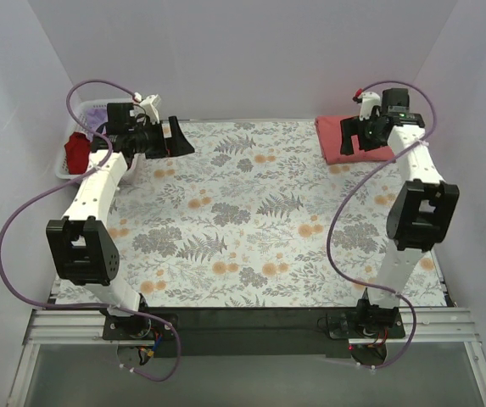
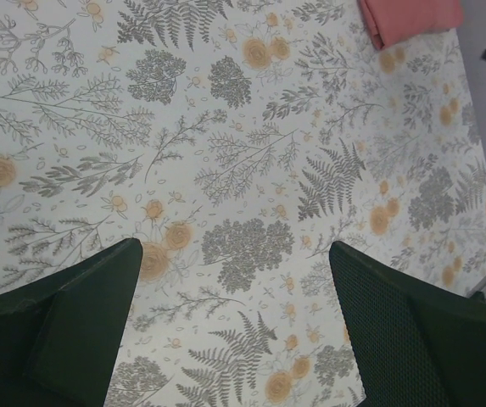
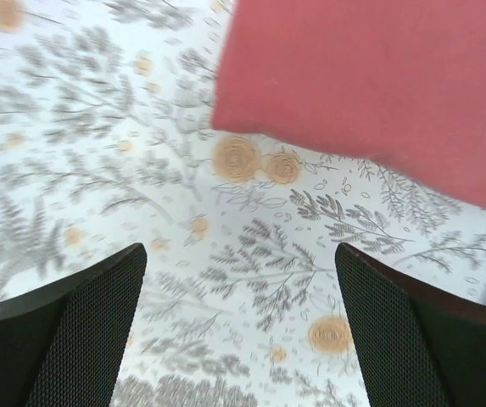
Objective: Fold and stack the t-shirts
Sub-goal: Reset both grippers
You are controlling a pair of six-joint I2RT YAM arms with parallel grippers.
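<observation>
Both jaws wide; coral-red t-shirt (image 1: 329, 141) partly behind right arm (image 1: 412, 212) (basket (image 1: 66, 172) contents unclear)

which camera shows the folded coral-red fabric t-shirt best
Top external: the folded coral-red fabric t-shirt shows nearly whole at the far right, with the right hand covering part. Right wrist gives only a close, blurred, cropped piece of it; left wrist only its corner.

A coral-red tee (image 3: 378, 76) lies flat across the upper right on the floral cloth (image 3: 98, 136). Below it the two dark, mesh-faced jaws stand wide apart, cloth showing between them.
</observation>
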